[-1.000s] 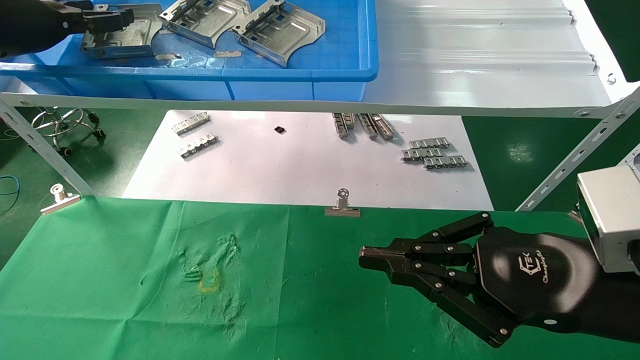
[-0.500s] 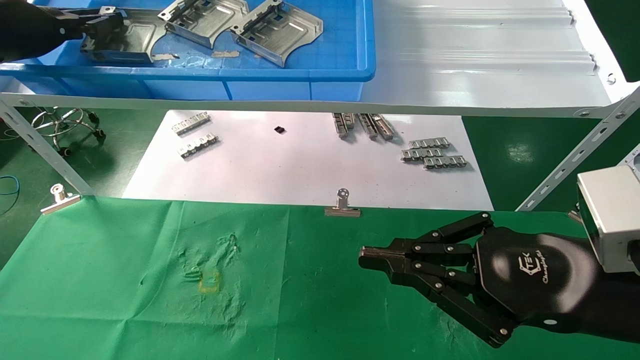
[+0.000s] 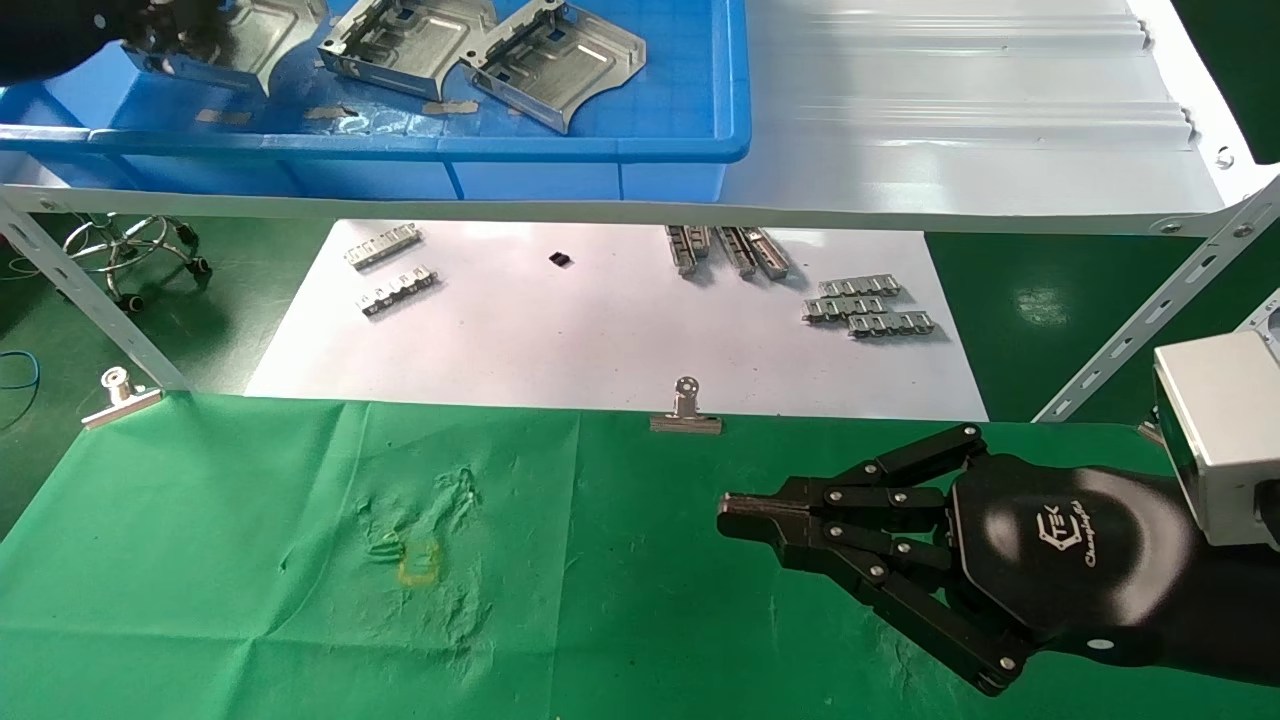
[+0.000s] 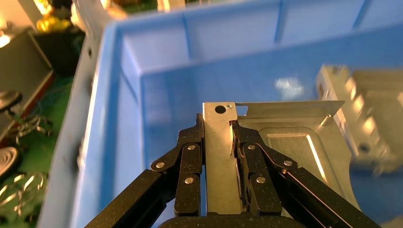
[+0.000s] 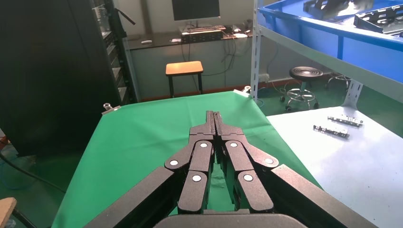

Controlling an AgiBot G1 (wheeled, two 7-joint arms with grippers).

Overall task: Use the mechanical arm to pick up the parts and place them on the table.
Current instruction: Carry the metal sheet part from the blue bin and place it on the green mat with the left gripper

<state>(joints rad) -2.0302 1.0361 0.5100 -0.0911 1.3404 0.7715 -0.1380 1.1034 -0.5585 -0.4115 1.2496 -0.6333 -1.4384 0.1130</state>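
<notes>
My left gripper (image 3: pixel 185 28) is at the far left of the blue tray (image 3: pixel 600 150), shut on a silver-grey metal part (image 3: pixel 255 35) and holding it lifted and tilted above the tray floor. In the left wrist view the gripper (image 4: pixel 217 124) clamps the part's flat flange (image 4: pixel 216 166) between its jaws. Two more parts (image 3: pixel 405 40) (image 3: pixel 555 60) lie in the tray. My right gripper (image 3: pixel 735 518) is shut and empty, parked well above the green cloth table (image 3: pixel 250 560); it also shows in the right wrist view (image 5: pixel 214 117).
The tray sits on a pale grey shelf (image 3: pixel 950 130) with slanted steel legs (image 3: pixel 90 310). Below it a white sheet (image 3: pixel 600 340) holds small silver strips (image 3: pixel 865 305). Binder clips (image 3: pixel 685 412) (image 3: pixel 120 395) pin the cloth's far edge. A faint yellow mark (image 3: pixel 418 562) is on the cloth.
My left gripper has raised the part off the tray floor and pulled it left and up. The right arm has not moved.
</notes>
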